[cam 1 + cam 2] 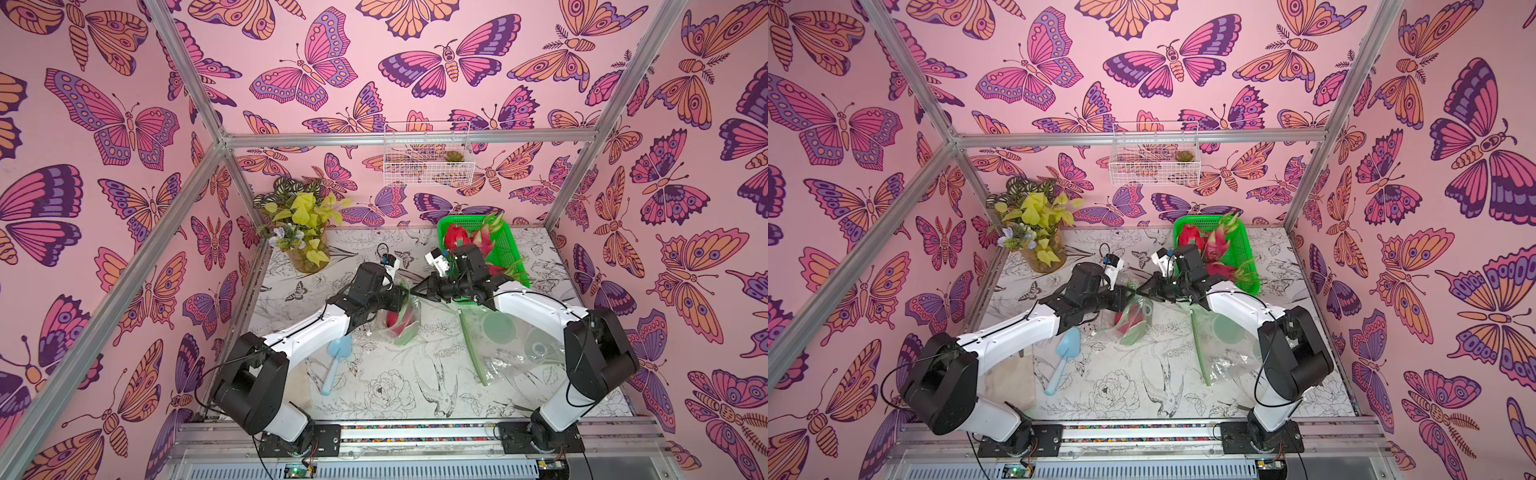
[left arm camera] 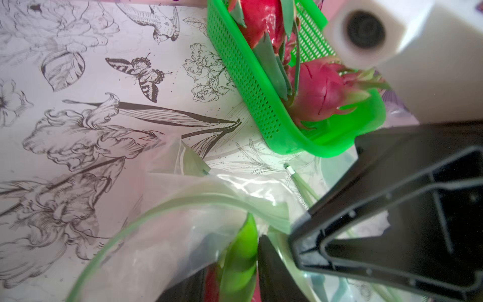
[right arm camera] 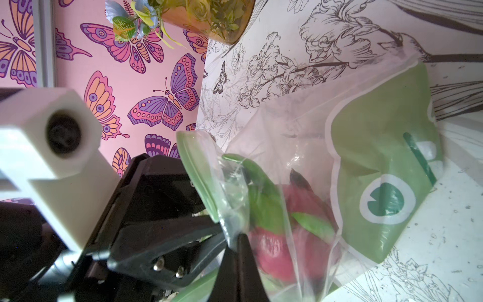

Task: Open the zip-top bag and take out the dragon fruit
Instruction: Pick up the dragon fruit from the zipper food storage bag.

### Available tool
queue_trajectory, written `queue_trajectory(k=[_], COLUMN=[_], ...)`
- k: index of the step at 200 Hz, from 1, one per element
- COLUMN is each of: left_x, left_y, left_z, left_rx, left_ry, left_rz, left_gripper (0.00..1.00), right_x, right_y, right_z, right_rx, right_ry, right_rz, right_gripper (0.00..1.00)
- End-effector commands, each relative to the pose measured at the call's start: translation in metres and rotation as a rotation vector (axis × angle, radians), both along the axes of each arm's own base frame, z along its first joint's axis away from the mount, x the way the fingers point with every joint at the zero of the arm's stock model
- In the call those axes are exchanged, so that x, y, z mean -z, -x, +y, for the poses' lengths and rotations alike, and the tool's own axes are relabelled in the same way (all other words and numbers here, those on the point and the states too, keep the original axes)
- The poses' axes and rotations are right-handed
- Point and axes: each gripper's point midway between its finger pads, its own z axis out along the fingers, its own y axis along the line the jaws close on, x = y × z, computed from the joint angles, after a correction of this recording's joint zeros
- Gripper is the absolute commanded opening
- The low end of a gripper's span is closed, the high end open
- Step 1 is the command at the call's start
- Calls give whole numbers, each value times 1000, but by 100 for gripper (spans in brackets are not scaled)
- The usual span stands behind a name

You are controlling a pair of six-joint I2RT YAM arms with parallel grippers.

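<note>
Pinching the bag (image 3: 300, 183) rim, our right claw (image 3: 230, 240) is shut; the left claw (image 2: 235, 261) is closing on the bag near its top; thin plastic could rip.

The table (image 1: 415, 395) has a white cover with drawn birds and flowers. On it sit a plant pot (image 1: 307, 259), a green basket (image 1: 509, 253), a blue scoop (image 1: 334, 361), a bag (image 1: 401, 320) with fruit, and an empty bag (image 1: 507, 353).

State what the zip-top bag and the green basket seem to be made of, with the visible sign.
Zip-top bag: thin clear plastic film, glossy; it crinkles and the dragon fruit shows through.
Green basket: apparently rigid moulded plastic, slightly shiny; regular small perforations.
</note>
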Motion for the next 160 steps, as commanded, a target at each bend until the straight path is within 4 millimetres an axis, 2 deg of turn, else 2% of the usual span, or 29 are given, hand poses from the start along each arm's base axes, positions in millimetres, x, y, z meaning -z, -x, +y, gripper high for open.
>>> queue_trajectory(k=[1,15,35,69,108,124,129,160], left_x=[-2,-10,-25,-63,-106,-114,-131,-171], left_y=[-6,-2,10,42,99,101,105,91], left_z=[0,-3,-9,-18,-32,-29,-25,-13], left_rx=[-3,24,96,240,521,504,494,371], left_ry=[29,47,87,157,235,212,220,201], left_rz=[-14,-27,-40,-53,-25,-51,-101,-233], left_gripper=[16,6,0,0,0,0,0,0], right_x=[-5,-3,0,4,-2,-1,-1,4], right_y=[6,2,-8,-31,-46,-49,-49,-44], right_z=[-2,-7,-17,-33,-40,-38,-38,-35], right_rx=[-10,12,67,152,189,181,178,156], right_ry=[8,22,45,61,64,68,69,42], right_rz=[-10,-14,-17,-18,-30,-32,-31,-28], right_gripper=[0,0,0,0,0,0,0,0])
